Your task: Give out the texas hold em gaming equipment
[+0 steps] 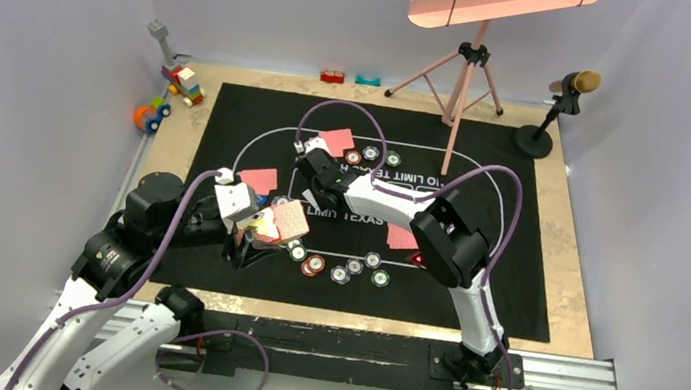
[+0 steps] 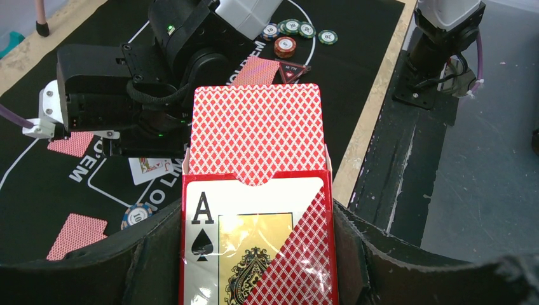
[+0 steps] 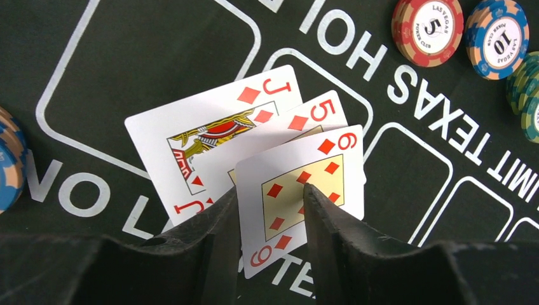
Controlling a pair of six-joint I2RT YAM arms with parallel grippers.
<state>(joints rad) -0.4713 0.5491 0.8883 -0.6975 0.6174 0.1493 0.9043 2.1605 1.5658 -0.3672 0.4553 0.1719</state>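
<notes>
Red card box: where is it, and pointing how? (M.)

Clamped in the left gripper, one finger pressed to each long side. Its long axis runs straight out from the wrist. The open end leads, and the deck stands half out of it, backs up, aimed at the right arm. From above, it hangs over the near-left part of the black mat. (T.)

Right gripper? (M.)

Jaws spread, low over three face-up diamonds fanned on the printed boxes at mat centre — jack at the bottom, five next, top card a six or nine. The top card shows in the gap and passes beneath one finger; nothing is pinched. Long axes run nearly parallel, side to side across the wrist view. (T.)

Edges, room? (M.)

Near chips sit in a row just beside the left gripper, along the printed oval's near side. Far chips and the far face-down card lie just past the right gripper. The left face-down card is at the oval's left end. The right face-down card is toward its right, with the red triangular marker beside it. Bare mat runs right of the oval up to the wooden table border — a tripod leg comes down at the mat's far edge, and toy blocks sit off its far-left corner. (T.)
</notes>
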